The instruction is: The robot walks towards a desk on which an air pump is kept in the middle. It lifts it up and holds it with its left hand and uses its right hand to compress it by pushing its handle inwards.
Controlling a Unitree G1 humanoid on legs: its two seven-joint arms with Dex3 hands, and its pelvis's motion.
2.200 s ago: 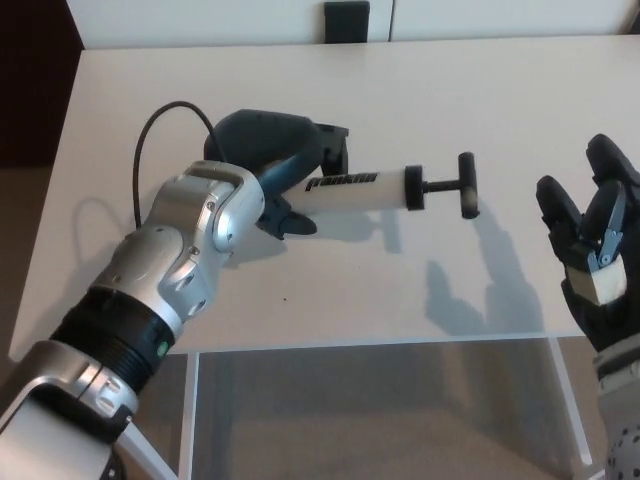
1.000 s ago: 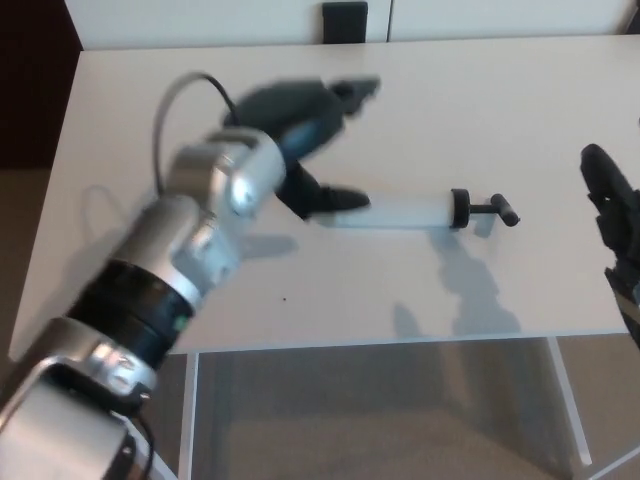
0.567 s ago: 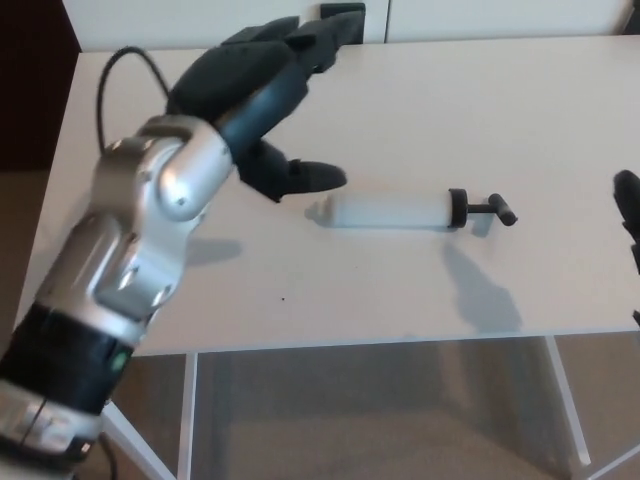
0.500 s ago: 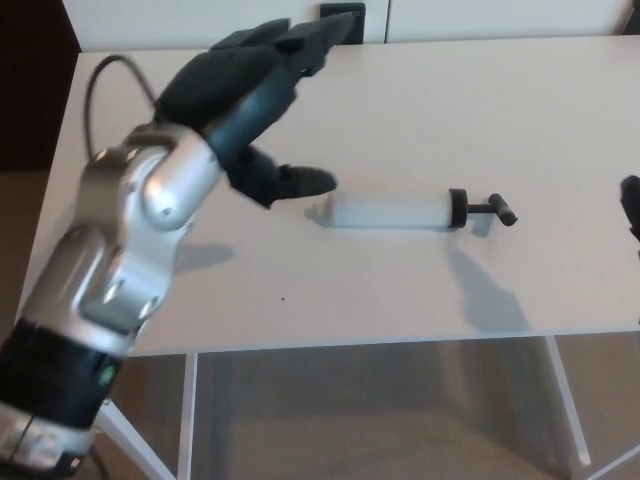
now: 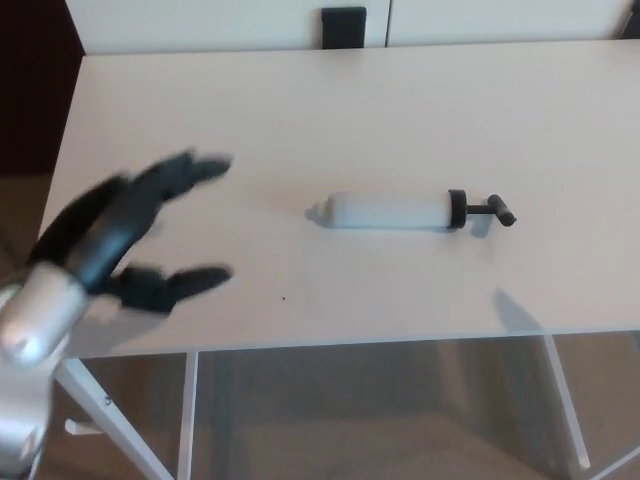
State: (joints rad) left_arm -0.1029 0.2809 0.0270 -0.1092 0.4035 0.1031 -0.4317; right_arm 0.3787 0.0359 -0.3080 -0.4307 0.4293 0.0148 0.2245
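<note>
Left hand (image 5: pixel 130 235) has pulled back (fingers spread) from air pump (image 5: pixel 400 211).

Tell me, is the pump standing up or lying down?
Lying down. The air pump rests flat on its side on the desk, handle pointing right.

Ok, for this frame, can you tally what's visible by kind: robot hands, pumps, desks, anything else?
Robot hands: 1, the left hand, open and off the pump
Air pumps: 1, the air pump lying on its side
Desks: 1, the white desk
Dark blocks at the desk's far edge: 2, the blocks
Total: 5
</note>
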